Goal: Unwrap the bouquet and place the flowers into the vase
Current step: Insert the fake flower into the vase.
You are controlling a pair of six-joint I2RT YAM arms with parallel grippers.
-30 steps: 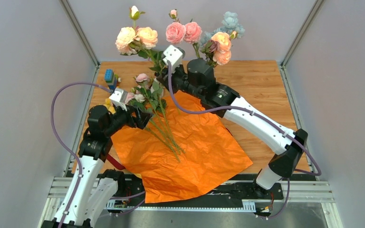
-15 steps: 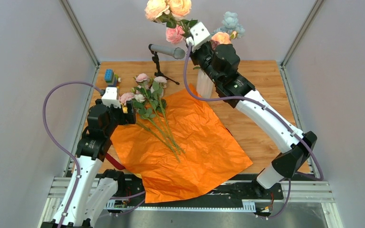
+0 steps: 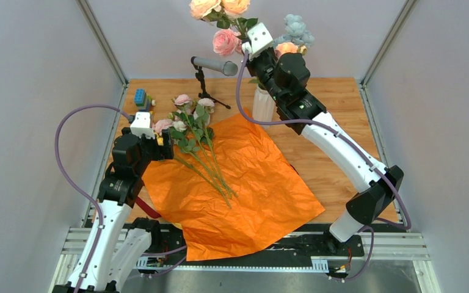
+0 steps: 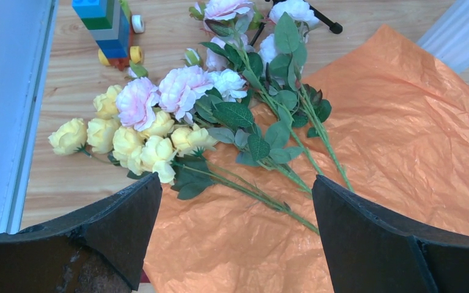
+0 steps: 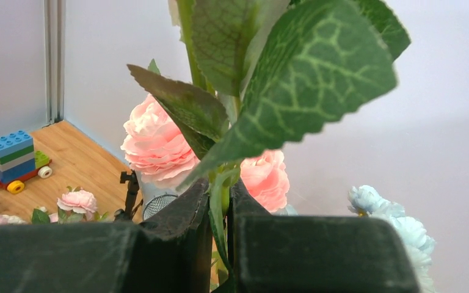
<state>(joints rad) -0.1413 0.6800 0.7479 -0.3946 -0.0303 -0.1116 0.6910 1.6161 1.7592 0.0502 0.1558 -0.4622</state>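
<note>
Lifted since before, my right jaws pinch a rose stem (image 5: 218, 195) over the vase (image 3: 262, 105); next: lower it in. Left jaws gape empty.

Bright, even light, soft shadows (right hand (image 5: 220, 204) blurred up close).

Plain grey walls (image 3: 30, 91) enclose the wooden tabletop (image 3: 342, 97) on three sides. Aluminium rails (image 3: 403, 247) run along its near edge.
</note>
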